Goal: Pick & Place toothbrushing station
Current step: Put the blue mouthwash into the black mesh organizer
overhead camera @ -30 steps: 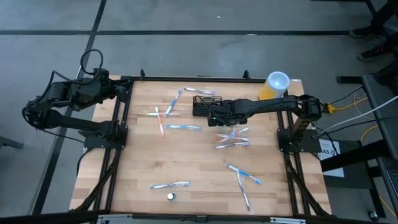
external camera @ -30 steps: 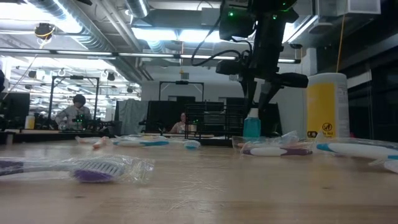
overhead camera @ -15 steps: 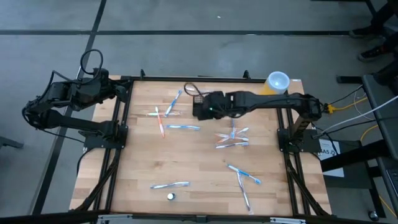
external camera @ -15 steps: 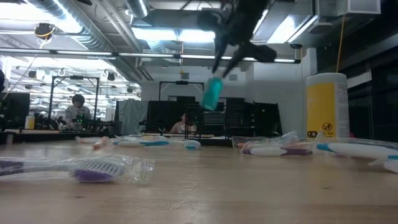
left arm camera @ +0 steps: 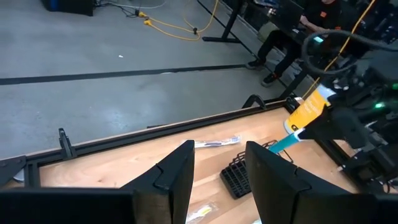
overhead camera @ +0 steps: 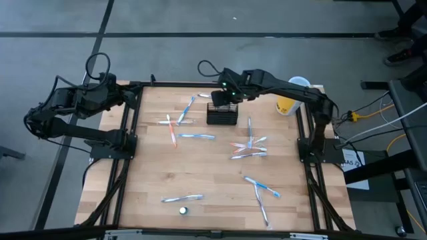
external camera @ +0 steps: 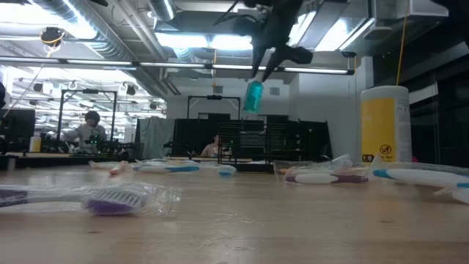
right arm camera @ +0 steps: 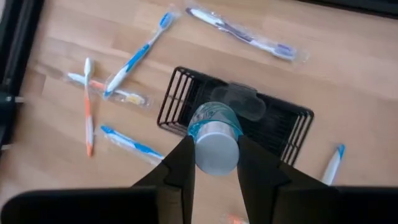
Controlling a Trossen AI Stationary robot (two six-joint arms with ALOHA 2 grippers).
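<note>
The black wire-mesh caddy [overhead camera: 222,115] stands on the wooden table near the far edge; it also shows in the right wrist view [right arm camera: 283,127] and the left wrist view [left arm camera: 238,178]. My right gripper [overhead camera: 227,94] is up in the air above the caddy's far side, shut on a small teal bottle with a pale cap. My left gripper [left arm camera: 217,177] is open and empty, parked off the table's far left corner [overhead camera: 127,93]. My right gripper pinches the teal bottle's upper end [right arm camera: 215,151] between its two fingers, coming from above and pointing down. The bottle hangs below the fingers, slightly tilted and lifted clear, with its lower end [external camera: 253,105] above the caddy.
Several wrapped toothbrushes lie scattered: left of the caddy [overhead camera: 180,120], a pile to its right [overhead camera: 249,148], others near the front [overhead camera: 261,190] [overhead camera: 181,198]. A yellow canister with a white lid [overhead camera: 293,95] stands at the far right corner.
My right gripper has risen from the toothbrush pile right of the caddy with the teal bottle and gone toward the table's far edge and left, ending above the caddy. The bottle has been lifted clear of the table and now hangs below the fingers.
</note>
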